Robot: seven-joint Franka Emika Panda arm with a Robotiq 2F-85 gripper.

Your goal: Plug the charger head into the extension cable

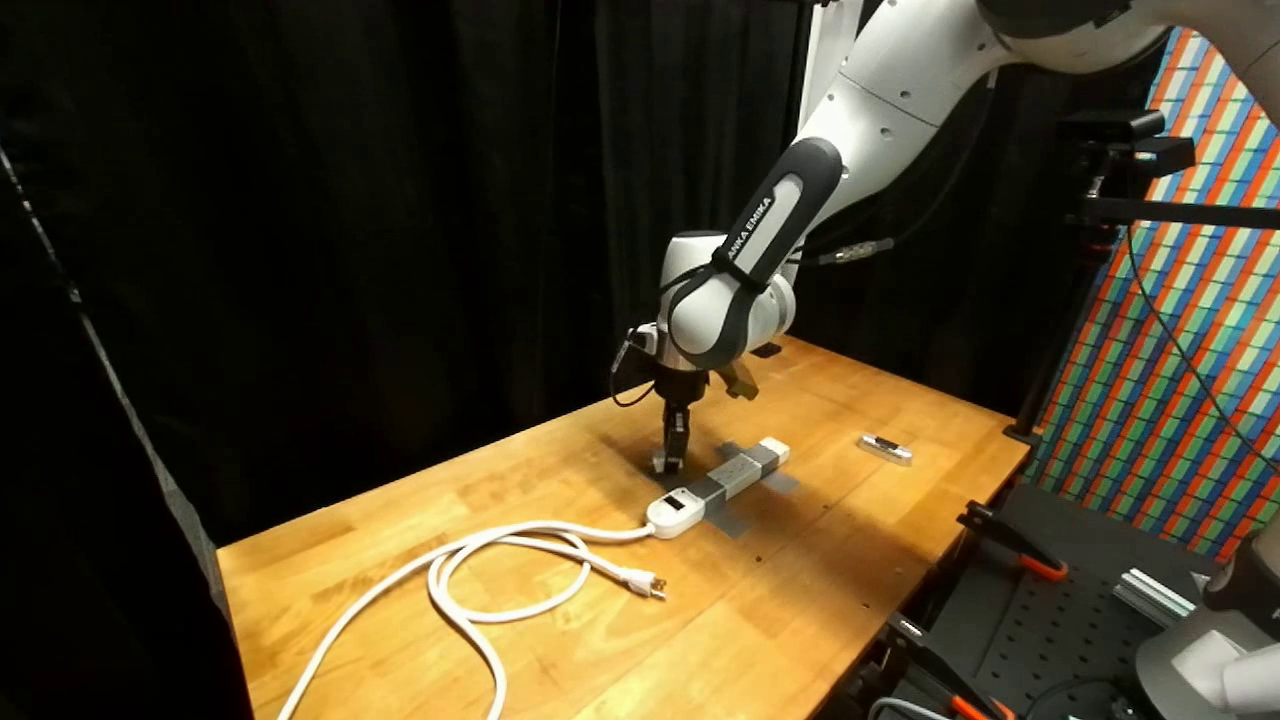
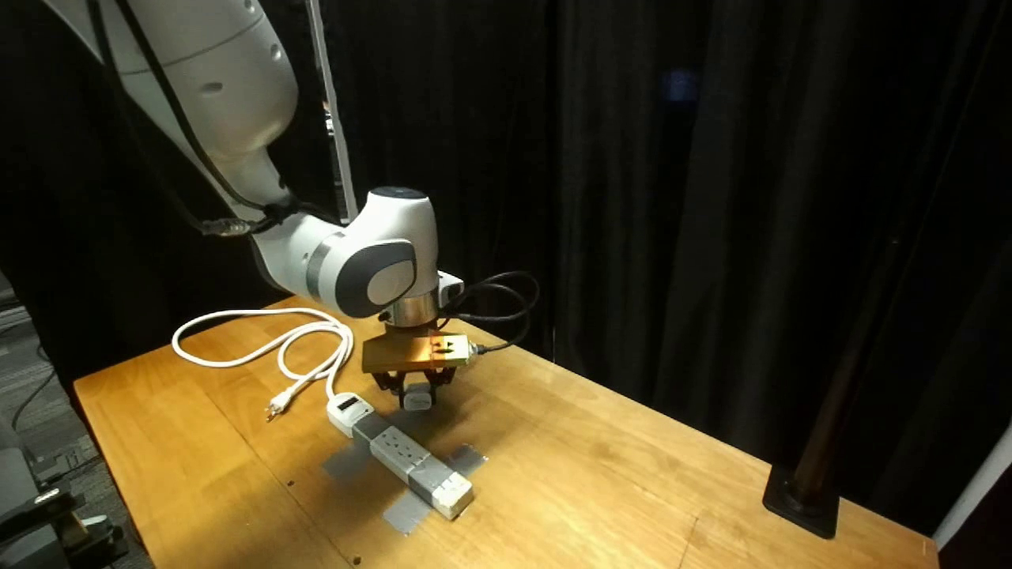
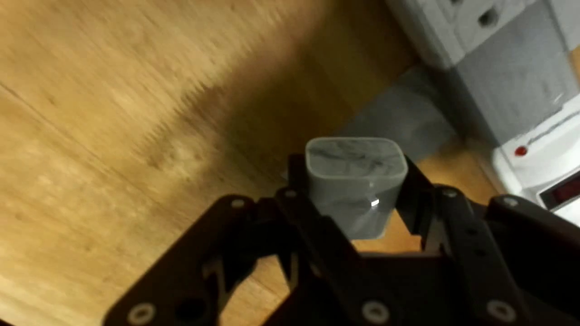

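Gripper points down at the tabletop, its jaws parted only by the breadth of the charger head, which they pinch from two opposite sides. The white block sits low, and whether it touches the wood I cannot tell; any prongs are out of sight. Both are between the socket bar of the extension cable and the long edge by the black curtain, nearer the bar. The bar runs roughly along that edge, grey tape crossing it onto the wood, outlets facing up between the bands. I take the step in hand to be the carry: the grasp looks done, the insertion not yet. Next the block needs raising clear of the bar, shifting toward the opposite long edge until it stands over an outlet, turning so prongs and slots agree, then pressing straight down without tilting. Farther out, the cable loops toward the short edge nearest the bar's screen end, its own plug lying loose on the wood; a small silver item lies well apart, toward the other short edge.
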